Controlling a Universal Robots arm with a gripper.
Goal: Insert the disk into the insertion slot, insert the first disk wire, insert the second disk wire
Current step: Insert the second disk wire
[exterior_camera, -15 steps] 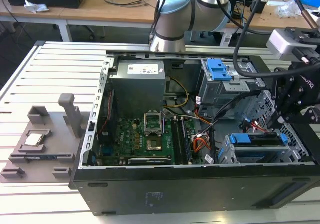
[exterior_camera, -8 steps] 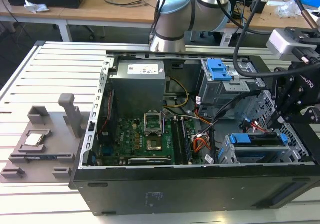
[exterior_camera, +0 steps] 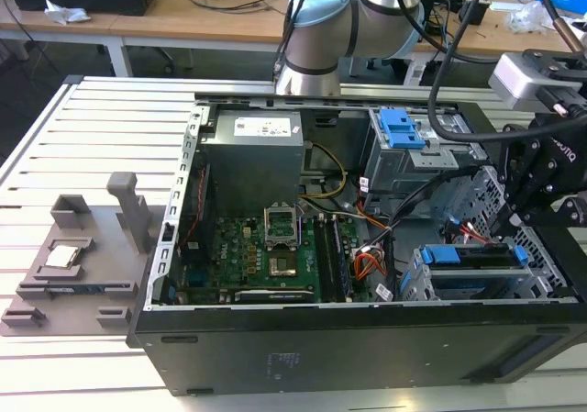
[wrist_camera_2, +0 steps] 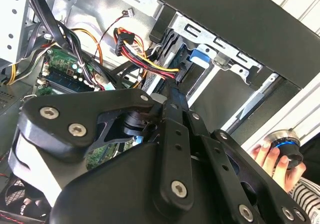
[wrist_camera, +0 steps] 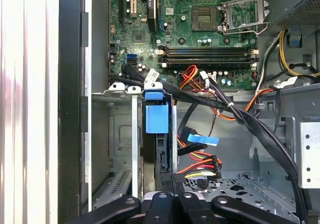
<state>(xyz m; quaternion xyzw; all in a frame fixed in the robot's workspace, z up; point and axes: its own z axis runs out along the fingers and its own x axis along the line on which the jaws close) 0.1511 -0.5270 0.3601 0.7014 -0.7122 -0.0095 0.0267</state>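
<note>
Your blue-framed disk [wrist_camera: 156, 118] stands edge-on inside the perforated silver insertion slot [wrist_camera: 122, 134]. The hand [wrist_camera: 167, 183] hangs at its end; its jaws are shut.

On the disk [wrist_camera: 156, 118] I see a bright blue carrier. The insertion slot [exterior_camera: 415, 283] is silver with perforated walls. The motherboard [exterior_camera: 261, 256] is green, and the wire bundle [wrist_camera: 202, 168] is red, yellow, orange and black. My end effector [wrist_camera_2: 172, 97] is black. The desk [exterior_camera: 101, 128] is white, ribbed in slats.
</note>
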